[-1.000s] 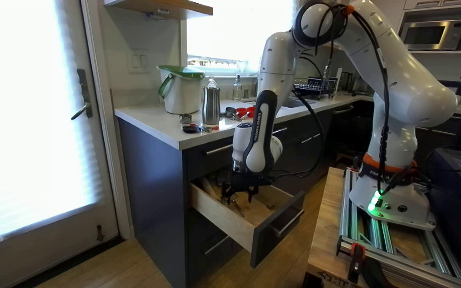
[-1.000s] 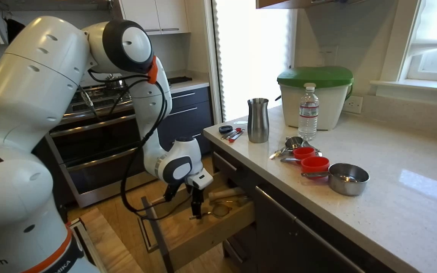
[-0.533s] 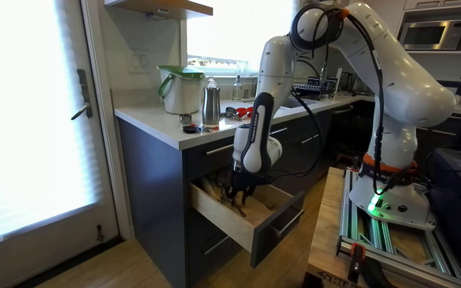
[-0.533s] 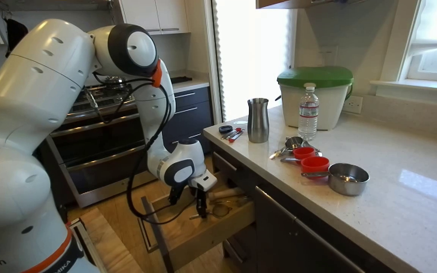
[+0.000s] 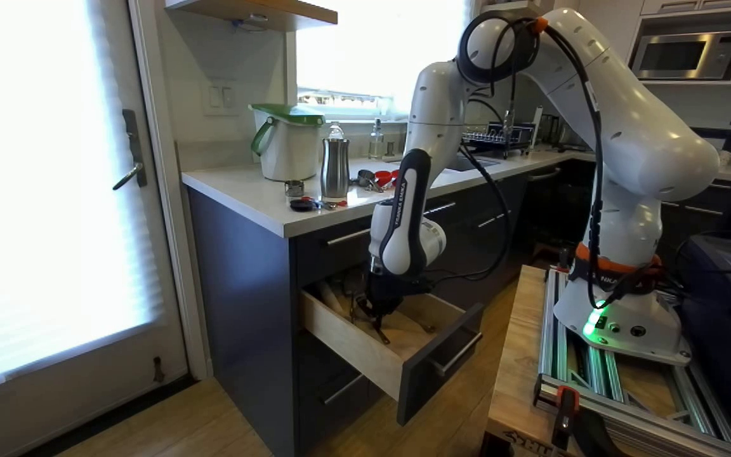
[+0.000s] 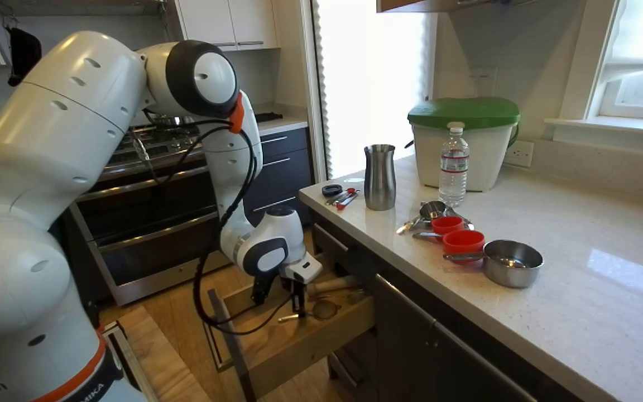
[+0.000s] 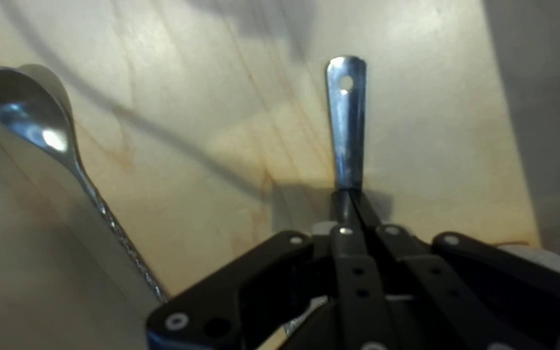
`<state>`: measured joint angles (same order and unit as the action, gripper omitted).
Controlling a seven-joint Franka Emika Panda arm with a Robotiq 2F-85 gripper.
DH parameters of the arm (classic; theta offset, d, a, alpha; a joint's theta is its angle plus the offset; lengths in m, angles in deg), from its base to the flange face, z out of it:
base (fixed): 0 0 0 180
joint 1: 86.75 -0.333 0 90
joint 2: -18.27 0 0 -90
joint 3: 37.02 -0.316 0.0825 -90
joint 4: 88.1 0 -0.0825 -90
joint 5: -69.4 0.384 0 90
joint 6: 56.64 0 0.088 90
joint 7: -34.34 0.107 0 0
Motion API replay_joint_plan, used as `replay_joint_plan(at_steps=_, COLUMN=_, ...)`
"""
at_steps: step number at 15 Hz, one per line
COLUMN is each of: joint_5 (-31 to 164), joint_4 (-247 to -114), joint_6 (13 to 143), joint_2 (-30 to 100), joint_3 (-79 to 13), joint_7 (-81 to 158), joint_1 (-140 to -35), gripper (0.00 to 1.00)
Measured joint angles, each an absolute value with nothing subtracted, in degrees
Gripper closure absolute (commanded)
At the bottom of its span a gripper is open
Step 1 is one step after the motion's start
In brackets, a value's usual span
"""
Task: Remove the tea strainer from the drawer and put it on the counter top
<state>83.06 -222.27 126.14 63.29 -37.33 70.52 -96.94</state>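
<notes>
The drawer (image 5: 356, 343) stands pulled out below the white counter top (image 5: 232, 190). Inside it lies the tea strainer (image 6: 326, 309), its round head towards the cabinet in an exterior view. Its flat metal handle (image 7: 347, 121), with a hole at the end, sticks out ahead of my gripper (image 7: 350, 194) in the wrist view. My fingertips have met over the handle and appear to pinch it, low near the drawer floor. The fingers hide the rest of the handle and most of the head there.
A twisted-stem spoon (image 7: 22, 104) lies in the drawer, with a pale wooden roller (image 6: 332, 285) further back. The counter holds a steel tumbler (image 6: 380, 177), water bottle (image 6: 454, 173), green-lidded bin (image 6: 461, 151), red measuring cups (image 6: 463, 243) and a steel cup (image 6: 512, 265).
The jaws have gone from wide open to shut at the strainer's handle. My arm has dipped and shifted slightly towards the cabinet. The drawer and the counter items are unmoved.
</notes>
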Motion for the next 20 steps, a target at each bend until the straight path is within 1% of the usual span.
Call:
replay_joint_plan(at_steps=1, joint_5=83.2, joint_4=-222.2, joint_6=126.1, joint_2=63.3, joint_3=-37.6, joint_7=69.8, joint_1=-96.6, gripper=0.82)
replay_joint_plan(at_steps=2, joint_5=83.3, joint_4=-222.2, joint_6=126.1, joint_2=63.3, joint_3=-37.9, joint_7=69.1, joint_1=-96.3, gripper=0.70)
replay_joint_plan(at_steps=4, joint_5=83.6, joint_4=-222.0, joint_6=126.1, joint_2=63.3, joint_3=-38.4, joint_7=67.9, joint_1=-95.9, gripper=0.67)
replay_joint_plan(at_steps=6, joint_5=83.9, joint_4=-221.8, joint_6=126.1, joint_2=63.3, joint_3=-38.7, joint_7=66.9, joint_1=-95.8, gripper=0.55)
replay_joint_plan(at_steps=8, joint_5=84.1, joint_4=-221.5, joint_6=126.1, joint_2=63.5, joint_3=-38.9, joint_7=66.2, joint_1=-95.8, gripper=0.50)
replay_joint_plan(at_steps=9, joint_5=84.2, joint_4=-221.4, joint_6=126.1, joint_2=63.6, joint_3=-39.0, joint_7=65.8, joint_1=-95.8, gripper=0.51)
replay_joint_plan(at_steps=11, joint_5=84.4, joint_4=-221.4, joint_6=126.1, joint_2=63.6, joint_3=-39.1, joint_7=65.1, joint_1=-95.8, gripper=0.45)
replay_joint_plan(at_steps=12, joint_5=84.6, joint_4=-221.4, joint_6=126.1, joint_2=63.6, joint_3=-39.2, joint_7=64.6, joint_1=-95.8, gripper=0.36)
replay_joint_plan(at_steps=14, joint_5=84.7, joint_4=-221.4, joint_6=126.1, joint_2=63.6, joint_3=-39.5, joint_7=64.0, joint_1=-95.7, gripper=0.37)
replay_joint_plan(at_steps=15, joint_5=84.8, joint_4=-221.4, joint_6=126.1, joint_2=63.5, joint_3=-39.6, joint_7=63.9, joint_1=-95.7, gripper=0.31)
replay_joint_plan(at_steps=16, joint_5=84.8, joint_4=-221.4, joint_6=126.1, joint_2=63.5, joint_3=-39.8, joint_7=63.7, joint_1=-95.7, gripper=0.34)
replay_joint_plan(at_steps=17, joint_5=84.9, joint_4=-221.4, joint_6=126.1, joint_2=63.4, joint_3=-39.9, joint_7=63.5, joint_1=-95.7, gripper=0.33)
replay_joint_plan(at_steps=18, joint_5=85.0, joint_4=-221.5, joint_6=126.1, joint_2=63.2, joint_3=-39.9, joint_7=63.5, joint_1=-95.7, gripper=0.29)
replay_joint_plan(at_steps=19, joint_5=85.1, joint_4=-221.6, joint_6=126.1, joint_2=63.0, joint_3=-39.9, joint_7=63.4, joint_1=-95.7, gripper=0.28)
replay_joint_plan(at_steps=20, joint_5=85.3, joint_4=-221.7, joint_6=126.1, joint_2=62.7, joint_3=-39.9, joint_7=63.4, joint_1=-95.7, gripper=0.23)
